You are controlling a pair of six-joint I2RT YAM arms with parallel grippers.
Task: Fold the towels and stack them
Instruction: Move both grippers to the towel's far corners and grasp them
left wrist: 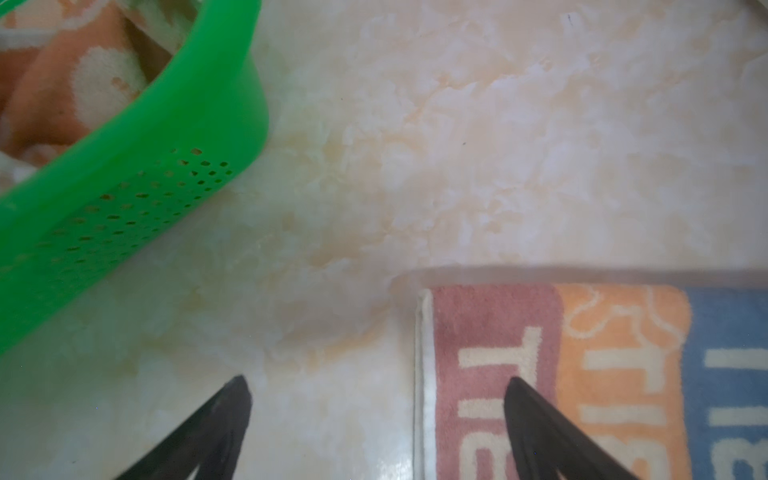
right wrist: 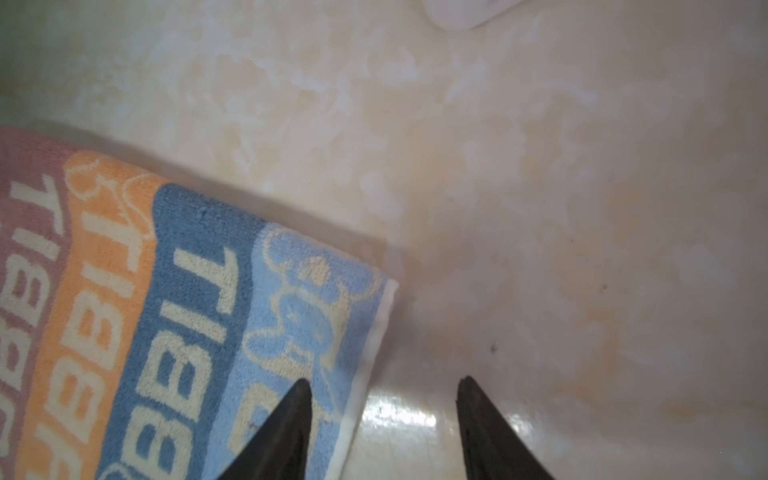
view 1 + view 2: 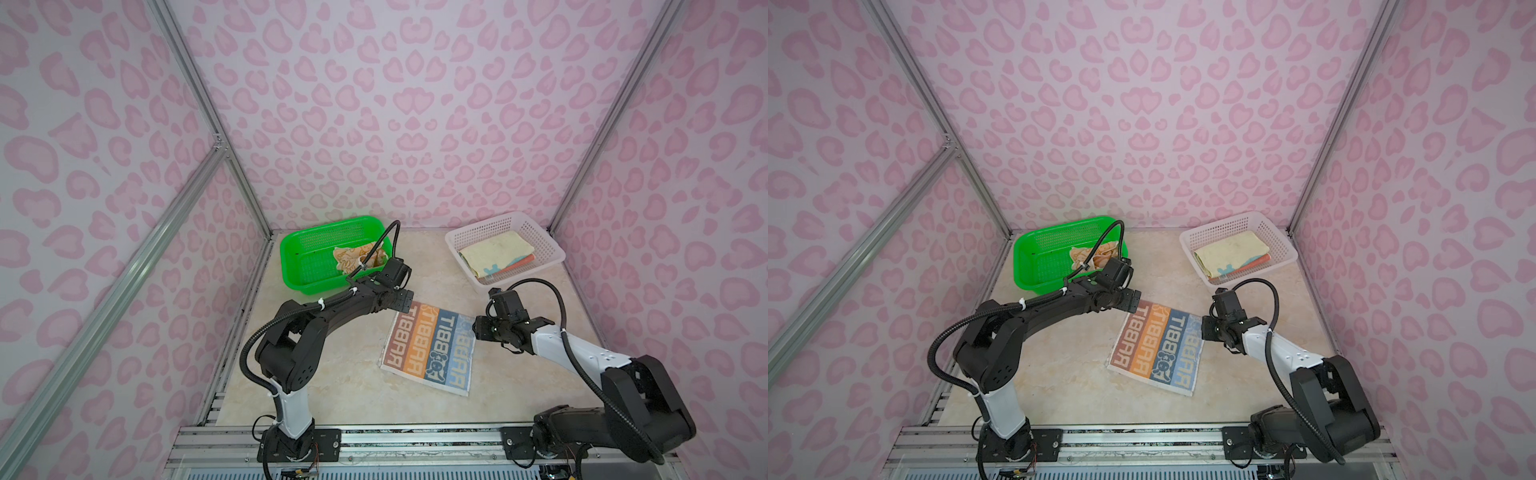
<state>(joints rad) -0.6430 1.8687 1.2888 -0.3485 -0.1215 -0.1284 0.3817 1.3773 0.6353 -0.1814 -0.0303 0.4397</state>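
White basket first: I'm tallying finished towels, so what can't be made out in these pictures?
- White basket, both top views: the yellow towel covers the stack; only coloured edges peek out, so the count is unclear.
- Orange towel, both top views: the left arm's cable crosses it; the left wrist view cuts it off, blurred.
- Striped towel, top views: its far corner is under the left gripper.

One towel flat on table
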